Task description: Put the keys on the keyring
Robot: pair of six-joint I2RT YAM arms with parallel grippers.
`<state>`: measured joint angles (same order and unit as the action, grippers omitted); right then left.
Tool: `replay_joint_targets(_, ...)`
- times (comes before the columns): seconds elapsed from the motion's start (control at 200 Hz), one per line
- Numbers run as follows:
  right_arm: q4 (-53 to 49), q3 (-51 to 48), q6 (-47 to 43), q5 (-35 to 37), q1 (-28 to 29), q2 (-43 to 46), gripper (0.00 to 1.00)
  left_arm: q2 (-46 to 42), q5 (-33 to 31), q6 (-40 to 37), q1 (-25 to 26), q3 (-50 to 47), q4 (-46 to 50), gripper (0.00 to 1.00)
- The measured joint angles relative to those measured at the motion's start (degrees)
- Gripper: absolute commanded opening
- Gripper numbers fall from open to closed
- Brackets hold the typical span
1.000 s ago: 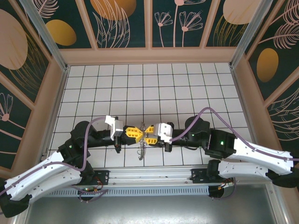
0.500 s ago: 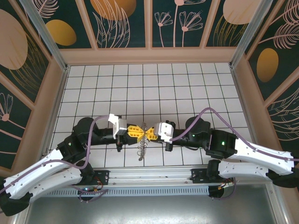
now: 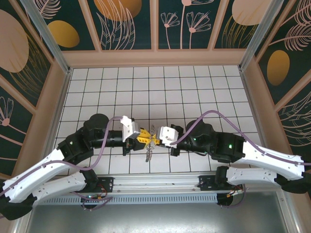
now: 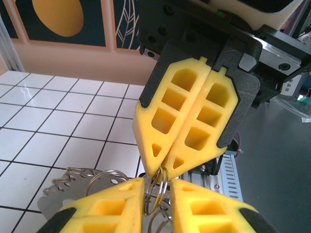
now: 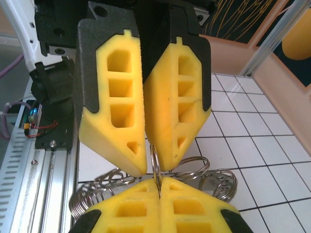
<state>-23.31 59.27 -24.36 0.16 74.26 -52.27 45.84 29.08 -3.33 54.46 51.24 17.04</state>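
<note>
The keyring point(image 3: 148, 153) is a bunch of silvery split rings and a wire coil, dangling between the two gripper tips above the tiles. My right gripper point(image 5: 159, 183) is shut on one thin ring point(image 5: 156, 160), held edge-on. In the left wrist view the same right gripper point(image 4: 162, 170) pinches that ring point(image 4: 156, 191) at its tips. My left gripper point(image 4: 156, 188) faces it tip to tip, its jaws slightly apart on either side of the ring. More rings point(image 5: 221, 182) and the coil point(image 5: 87, 200) hang below. No dark keys are in sight.
The white tiled floor point(image 3: 160, 87) stretches behind the grippers, walled by panels point(image 3: 155, 56). A metal rail point(image 3: 155, 182) with the arm bases runs along the near edge, right below the dangling bunch.
My left arm has pushed rightward and both grippers shifted only slightly. The left jaws went from nearly shut to a narrow gap around the ring.
</note>
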Motion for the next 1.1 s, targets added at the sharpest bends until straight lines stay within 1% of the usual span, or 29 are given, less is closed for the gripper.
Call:
replay_joint_targets(0.155, -2.3, 0.8, 0.2, 0.3, 0.0, -1.2, 0.00, 0.7, 0.0, -0.8, 0.0, 0.0, 1.5, 0.10)
replay_joint_targets(0.22, -3.5, 1.4, 0.3, 0.6, 0.0, -1.8, 0.00, 1.2, 0.1, -1.2, 0.0, 0.2, 2.1, 0.00)
replay_joint_targets(0.521, -5.0, 2.6, 0.7, 1.2, 0.0, -2.6, 0.00, 0.8, 0.0, -1.8, 0.0, 0.2, 2.5, 0.00)
replay_joint_targets(0.556, -4.5, 2.7, 0.7, 1.1, 0.1, -2.6, 0.00, -0.1, 0.0, -1.4, 0.0, -0.4, 1.6, 0.00)
replay_joint_targets(0.636, -3.0, 2.7, 1.0, 0.4, 0.3, -2.4, 0.07, -2.4, 0.0, 0.0, 0.0, -2.3, -1.4, 0.00)
replay_joint_targets(0.821, 1.6, 1.0, 1.9, -1.1, 0.5, 0.4, 0.13, -6.1, 1.0, 4.3, 0.0, -7.0, -11.1, 0.00)
replay_joint_targets(0.981, 4.0, -1.0, 2.3, -2.2, 0.4, 3.0, 0.12, -8.4, 2.8, 7.1, 0.0, -9.3, -17.4, 0.00)
replay_joint_targets(1.101, 4.7, -1.3, 2.5, -3.4, 0.4, 3.2, 0.04, -9.2, 3.8, 8.4, 0.0, -10.1, -21.4, 0.00)
